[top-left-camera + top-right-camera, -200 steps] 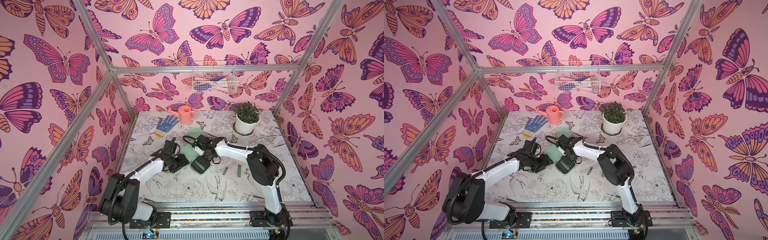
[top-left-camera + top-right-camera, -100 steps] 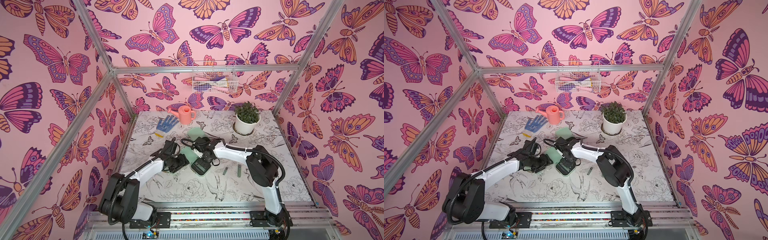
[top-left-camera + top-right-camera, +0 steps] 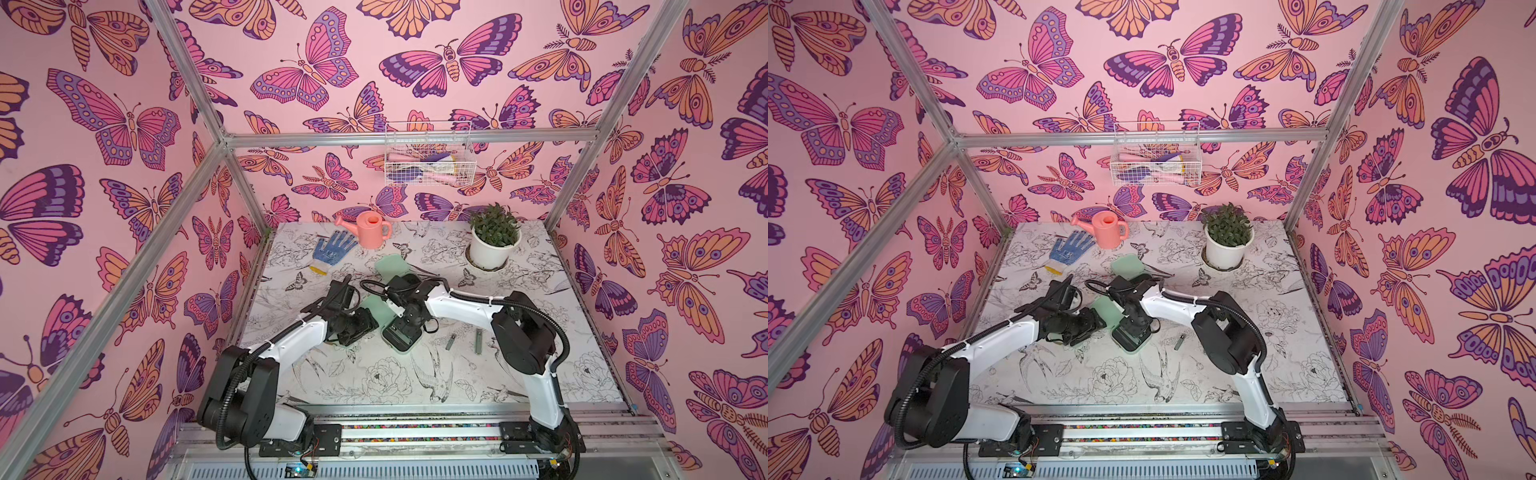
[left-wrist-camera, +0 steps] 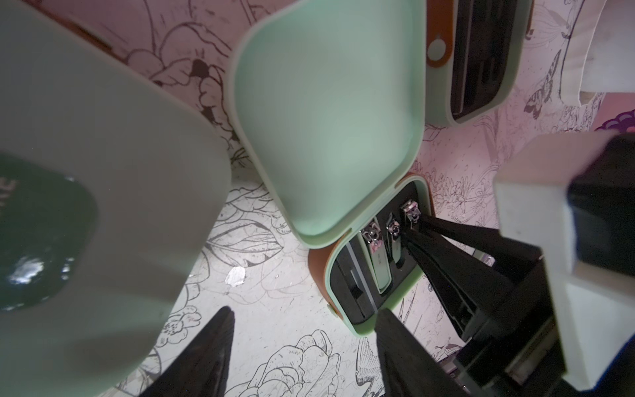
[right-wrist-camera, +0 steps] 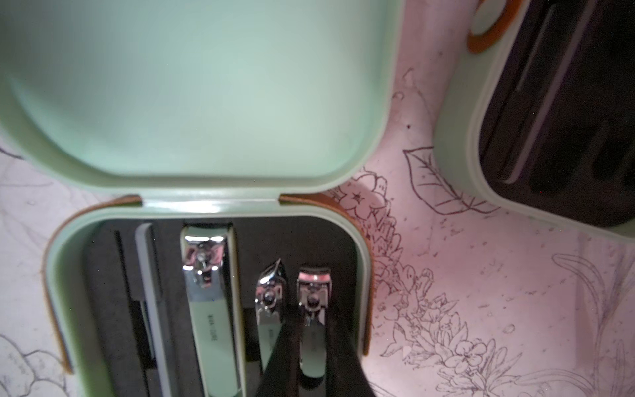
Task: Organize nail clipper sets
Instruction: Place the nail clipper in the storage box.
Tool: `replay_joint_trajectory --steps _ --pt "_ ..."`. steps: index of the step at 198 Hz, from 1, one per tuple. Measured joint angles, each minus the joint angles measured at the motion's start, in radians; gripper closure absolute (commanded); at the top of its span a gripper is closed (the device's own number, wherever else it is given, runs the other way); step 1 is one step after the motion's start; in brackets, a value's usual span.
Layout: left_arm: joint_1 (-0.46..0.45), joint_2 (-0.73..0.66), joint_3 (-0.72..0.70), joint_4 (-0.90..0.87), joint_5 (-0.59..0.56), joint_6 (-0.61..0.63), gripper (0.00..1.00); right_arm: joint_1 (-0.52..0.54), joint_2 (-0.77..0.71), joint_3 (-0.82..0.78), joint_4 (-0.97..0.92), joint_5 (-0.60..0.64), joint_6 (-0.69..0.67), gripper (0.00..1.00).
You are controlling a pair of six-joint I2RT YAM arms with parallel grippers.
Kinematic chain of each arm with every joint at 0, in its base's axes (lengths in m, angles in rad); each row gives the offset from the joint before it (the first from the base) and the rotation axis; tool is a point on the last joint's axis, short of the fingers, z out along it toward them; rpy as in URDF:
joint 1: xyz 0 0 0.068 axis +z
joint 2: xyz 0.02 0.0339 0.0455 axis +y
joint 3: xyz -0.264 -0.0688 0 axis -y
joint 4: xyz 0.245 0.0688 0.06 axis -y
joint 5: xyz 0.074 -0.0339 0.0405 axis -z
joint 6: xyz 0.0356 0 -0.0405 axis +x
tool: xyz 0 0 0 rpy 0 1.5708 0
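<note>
The right gripper pinches the small clipper across its slim sides in an end slot of the open case mid-table, likely light, stiff, slippery steel best held mid-body, while the left gripper hangs spread and empty

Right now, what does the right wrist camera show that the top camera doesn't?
Only the right wrist view: the small metal nail clipper gripped by the right tool, beside two other clippers in the black tray. Only a top view: the pink plastic watering can, white-potted green plant, blue dotted glove and two loose slim metal tools. Both: the open mint-green plastic case.
</note>
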Motion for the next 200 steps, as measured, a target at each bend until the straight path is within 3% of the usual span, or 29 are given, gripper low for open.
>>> replay_joint_trajectory --steps 51,200 --pt "0.000 0.000 0.000 0.000 0.000 0.000 0.33 0.003 0.000 0.011 -0.044 0.002 0.000 0.76" --pt "0.000 0.000 0.000 0.000 0.000 0.000 0.33 0.005 -0.016 0.051 -0.091 -0.026 0.012 0.73"
